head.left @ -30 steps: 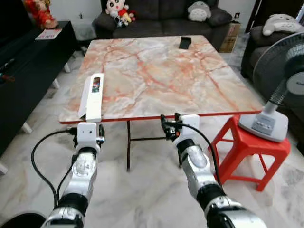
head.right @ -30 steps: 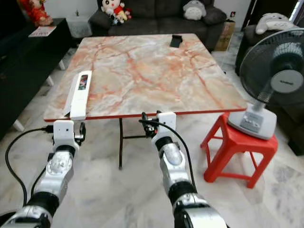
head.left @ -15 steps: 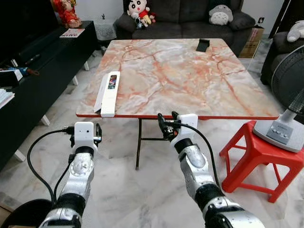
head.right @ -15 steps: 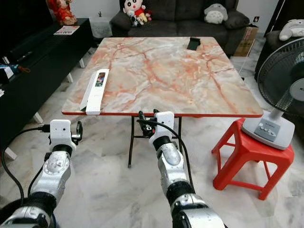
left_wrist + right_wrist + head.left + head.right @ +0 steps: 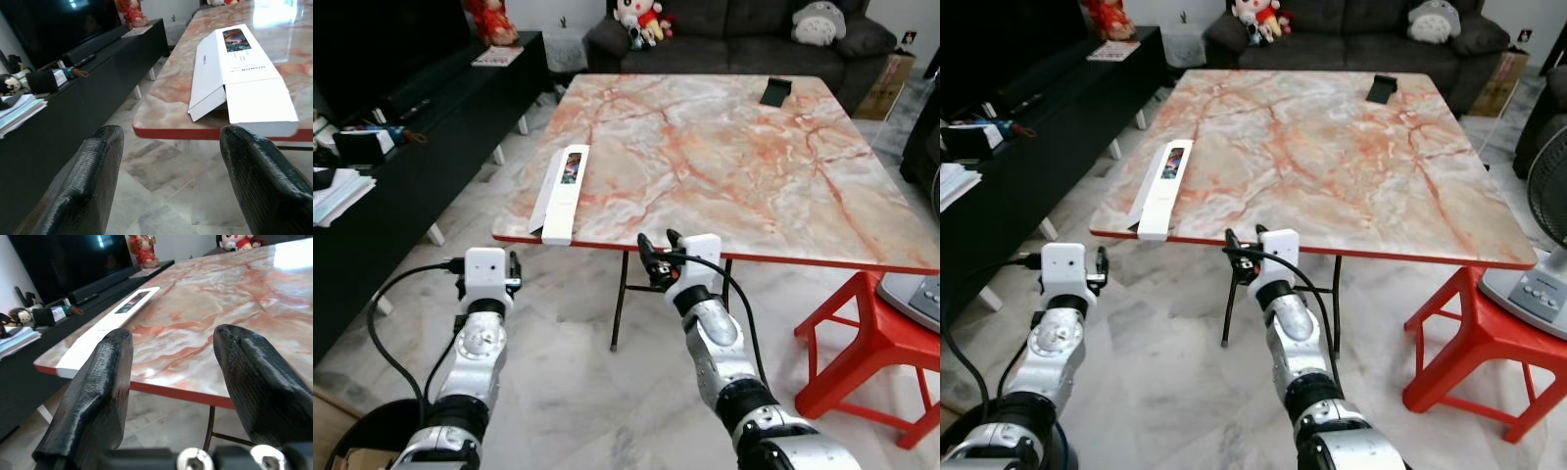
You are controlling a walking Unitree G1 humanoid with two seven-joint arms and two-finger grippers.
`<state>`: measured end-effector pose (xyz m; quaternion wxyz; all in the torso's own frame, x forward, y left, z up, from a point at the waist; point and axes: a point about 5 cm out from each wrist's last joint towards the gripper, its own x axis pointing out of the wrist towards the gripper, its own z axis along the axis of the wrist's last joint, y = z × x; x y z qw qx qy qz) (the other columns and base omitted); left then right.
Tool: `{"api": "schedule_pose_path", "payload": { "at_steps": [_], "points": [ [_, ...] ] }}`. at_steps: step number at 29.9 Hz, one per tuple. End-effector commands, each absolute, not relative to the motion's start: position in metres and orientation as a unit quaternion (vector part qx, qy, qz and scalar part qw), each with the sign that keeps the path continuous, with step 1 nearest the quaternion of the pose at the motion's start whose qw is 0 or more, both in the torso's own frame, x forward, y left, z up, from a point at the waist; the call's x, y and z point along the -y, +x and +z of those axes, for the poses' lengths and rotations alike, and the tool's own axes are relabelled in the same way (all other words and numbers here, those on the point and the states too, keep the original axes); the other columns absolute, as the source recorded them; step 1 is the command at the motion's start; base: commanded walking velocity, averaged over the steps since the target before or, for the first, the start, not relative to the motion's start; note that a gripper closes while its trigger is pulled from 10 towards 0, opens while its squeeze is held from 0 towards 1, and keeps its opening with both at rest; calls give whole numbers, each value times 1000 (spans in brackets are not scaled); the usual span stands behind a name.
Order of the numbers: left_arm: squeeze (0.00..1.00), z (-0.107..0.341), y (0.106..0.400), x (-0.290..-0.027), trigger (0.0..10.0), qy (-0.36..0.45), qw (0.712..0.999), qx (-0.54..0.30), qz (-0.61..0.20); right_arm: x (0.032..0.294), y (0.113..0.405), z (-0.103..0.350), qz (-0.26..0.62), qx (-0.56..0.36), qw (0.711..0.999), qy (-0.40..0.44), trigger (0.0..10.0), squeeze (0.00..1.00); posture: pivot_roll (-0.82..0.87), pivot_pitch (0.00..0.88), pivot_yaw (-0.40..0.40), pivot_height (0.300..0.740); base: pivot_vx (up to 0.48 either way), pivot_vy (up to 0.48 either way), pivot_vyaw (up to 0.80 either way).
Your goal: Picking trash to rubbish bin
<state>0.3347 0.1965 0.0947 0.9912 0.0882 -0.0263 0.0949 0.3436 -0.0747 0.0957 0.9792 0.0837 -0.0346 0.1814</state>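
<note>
A long white carton with a colourful label lies on the marble table, at its front left corner. One flap hangs open at its near end, as the left wrist view shows of the carton. My left gripper is held open above and in front of that corner, nothing between its fingers. My right gripper is open too, just short of the table's red front edge, and it is empty.
A black TV console with papers and small items runs along the left. A red stool bearing a fan base stands at the right. A dark sofa is behind the table, where a small black object lies. A dark round container sits by my left arm.
The camera has moved: the table and stool have slid right in the picture and more of the console shows at the left. Both arms keep the same pose.
</note>
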Motion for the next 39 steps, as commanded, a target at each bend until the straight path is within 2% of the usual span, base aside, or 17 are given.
{"api": "schedule_pose_path", "payload": {
  "at_steps": [1, 17, 27, 39],
  "points": [
    [0, 98, 336, -199, 10000, 96, 990, 27, 99, 70, 344, 101, 187, 44, 978, 83, 10000, 0, -11, 0, 4, 740, 270, 0, 0],
    [0, 100, 338, -199, 10000, 95, 990, 30, 105, 70, 346, 103, 193, 48, 977, 79, 10000, 0, -12, 0, -1, 740, 267, 0, 0],
    [0, 102, 338, -202, 10000, 95, 989, 32, 113, 70, 345, 103, 197, 47, 976, 81, 10000, 0, -9, 0, -4, 740, 268, 0, 764],
    [0, 102, 338, -203, 10000, 92, 989, 30, 109, 70, 346, 101, 192, 35, 976, 98, 10000, 0, -5, 0, -4, 740, 266, 0, 0]
  ]
}}
